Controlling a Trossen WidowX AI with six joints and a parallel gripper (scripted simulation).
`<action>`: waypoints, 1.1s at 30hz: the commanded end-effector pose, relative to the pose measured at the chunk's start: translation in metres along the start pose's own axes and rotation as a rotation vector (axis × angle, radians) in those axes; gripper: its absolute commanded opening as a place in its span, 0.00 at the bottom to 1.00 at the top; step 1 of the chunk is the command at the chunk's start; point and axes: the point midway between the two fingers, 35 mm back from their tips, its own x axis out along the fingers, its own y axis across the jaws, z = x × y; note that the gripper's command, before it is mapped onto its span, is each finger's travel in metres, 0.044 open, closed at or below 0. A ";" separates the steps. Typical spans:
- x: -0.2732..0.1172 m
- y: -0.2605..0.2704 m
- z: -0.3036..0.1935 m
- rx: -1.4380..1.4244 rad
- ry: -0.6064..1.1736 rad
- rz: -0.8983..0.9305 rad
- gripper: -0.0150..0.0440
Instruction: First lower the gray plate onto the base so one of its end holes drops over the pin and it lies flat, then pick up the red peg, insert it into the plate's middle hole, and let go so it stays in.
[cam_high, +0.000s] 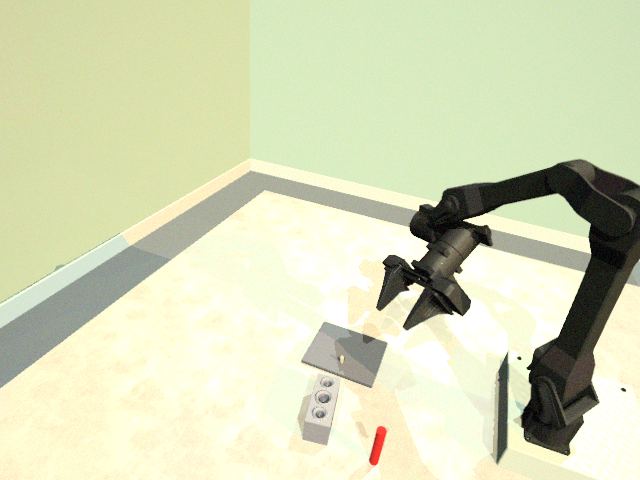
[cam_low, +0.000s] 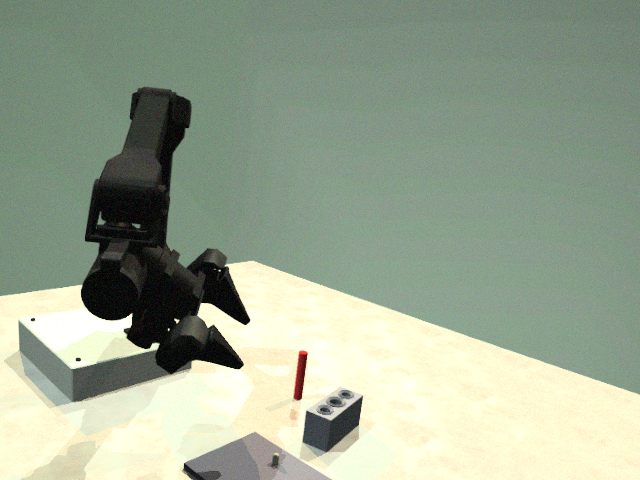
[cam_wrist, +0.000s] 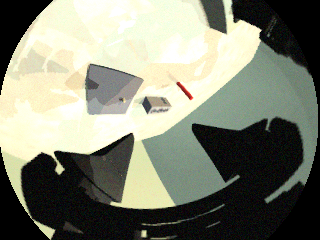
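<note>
With fingers (cam_high: 391, 286) (cam_low: 231, 299) spread, grasp gray plate (cam_high: 312, 424) (cam_low: 316, 430) (cam_wrist: 156, 105) at lower centre of top view squarely, keeping holes unobstructed.

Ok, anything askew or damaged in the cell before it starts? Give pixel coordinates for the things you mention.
Nothing stands out: gray plate (cam_high: 316, 428) (cam_low: 316, 429) (cam_wrist: 151, 105) upright beside the base (cam_high: 356, 351) (cam_low: 232, 457) (cam_wrist: 106, 92), red peg (cam_high: 377, 445) (cam_low: 300, 375) (cam_wrist: 184, 90) standing, no visible damage.

a robot work cell or lab-like corner seems to be showing: a black jointed arm (cam_high: 573, 310) (cam_low: 136, 175) is standing on a pale block (cam_high: 537, 467) (cam_low: 126, 377) (dark dots are marking its top), and plain greenish walls (cam_high: 444, 93) (cam_low: 413, 155) are rising behind a mottled cream surface (cam_high: 206, 335) (cam_low: 465, 413) (cam_wrist: 30, 120).
</note>
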 end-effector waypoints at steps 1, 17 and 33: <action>0.001 0.000 0.000 -0.016 -0.013 -0.002 0.98; 0.013 -0.012 -0.027 -1.048 -0.936 -0.140 1.00; 0.110 -0.051 -0.093 -1.049 -0.925 -0.140 1.00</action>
